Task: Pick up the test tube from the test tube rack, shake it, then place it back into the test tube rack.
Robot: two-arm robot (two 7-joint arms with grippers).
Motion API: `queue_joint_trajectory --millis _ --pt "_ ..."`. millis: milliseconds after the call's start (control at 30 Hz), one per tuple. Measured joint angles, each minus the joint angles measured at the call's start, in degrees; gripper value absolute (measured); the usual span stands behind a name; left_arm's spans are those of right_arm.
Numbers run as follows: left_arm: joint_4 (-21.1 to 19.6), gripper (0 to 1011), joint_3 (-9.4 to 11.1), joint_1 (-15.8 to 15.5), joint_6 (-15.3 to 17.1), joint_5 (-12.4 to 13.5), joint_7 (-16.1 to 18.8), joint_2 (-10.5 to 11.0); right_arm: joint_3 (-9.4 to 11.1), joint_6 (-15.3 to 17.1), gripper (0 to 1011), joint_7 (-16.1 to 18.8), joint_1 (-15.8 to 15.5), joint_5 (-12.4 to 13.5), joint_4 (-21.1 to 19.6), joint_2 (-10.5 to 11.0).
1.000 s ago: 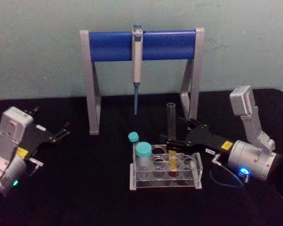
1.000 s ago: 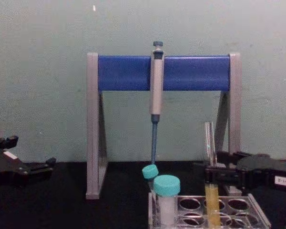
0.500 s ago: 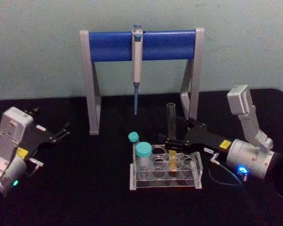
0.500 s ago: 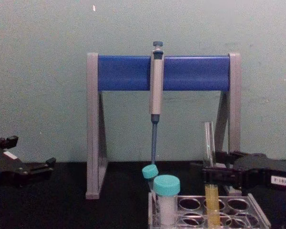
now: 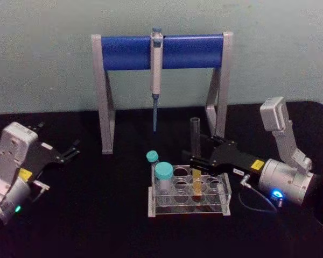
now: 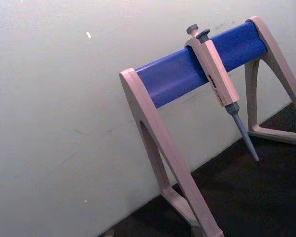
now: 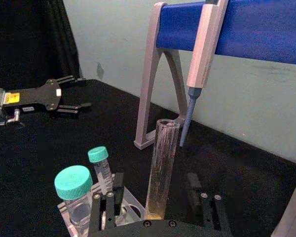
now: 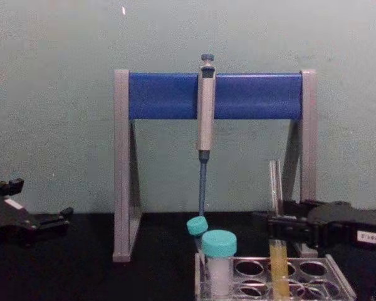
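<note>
In test tube rack (image 5: 188, 207), test tube (image 5: 195, 134) stands upright; right hand (image 5: 197, 155) straddles it, wide; left hand (image 5: 74, 149) idle, wide.

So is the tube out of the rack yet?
No: the test tube stands upright in a hole of the test tube rack, with the right gripper at either side of it.

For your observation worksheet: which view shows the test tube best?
Chest view: the test tube stands side-on, yellow liquid plain. Head view shows it smaller, from above; right wrist view, its open mouth and upper glass.
</note>
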Motion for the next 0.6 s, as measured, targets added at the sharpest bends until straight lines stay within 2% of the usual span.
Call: queue_joint_trajectory --millis 67,100,233,567,600 --pt "0.0 1010 0.0 0.0 0.0 0.0 0.0 0.0 0.0 0.0 755 0.0 0.0 0.0 0.0 0.0" --pt "0.0 1010 0.0 0.0 0.0 0.0 0.0 0.0 0.0 0.0 755 0.0 0.0 0.0 0.0 0.0" --pt "0.0 1010 0.0 0.0 0.0 0.0 0.0 0.0 0.0 0.0 602 0.0 0.0 0.0 0.0 0.0" --pt "0.0 1010 0.0 0.0 0.0 0.0 0.0 0.0 0.0 0.0 312 0.0 0.0 0.1 -0.1 0.0" --pt "0.0 1009 0.0 0.0 0.0 0.0 0.0 0.0 0.0 0.0 257 0.0 0.0 0.1 -0.1 0.0"
